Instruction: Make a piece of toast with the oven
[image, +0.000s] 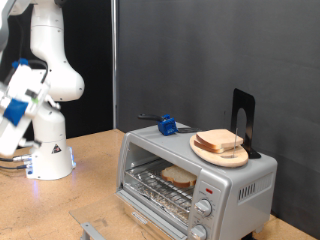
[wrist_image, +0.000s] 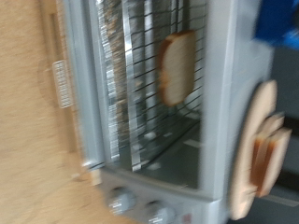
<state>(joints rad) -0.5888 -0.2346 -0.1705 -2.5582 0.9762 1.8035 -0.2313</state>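
**With one slice on the rack, the arm stands far off**

While we look from the exterior view, the small silver toaster oven with a glass door (image: 185, 180) sits on the wooden table (image: 90, 160) toward the view's right, and a pale square slice of bread with a tan crust (image: 179, 178) lies on its wire rack. A round wooden plate (image: 220, 150) on the oven's roof carries more bread. Our white arm's gripper (image: 14, 110) hangs well apart at the view's left; its fingers stand open.

Through the wrist view, badly blurred, we see the oven (wrist_image: 159, 93), the slice (wrist_image: 176, 67) and the round knobs (wrist_image: 135, 207); no fingers show. We judge the blur a risk: a badly aimed reach could knock the plate off.
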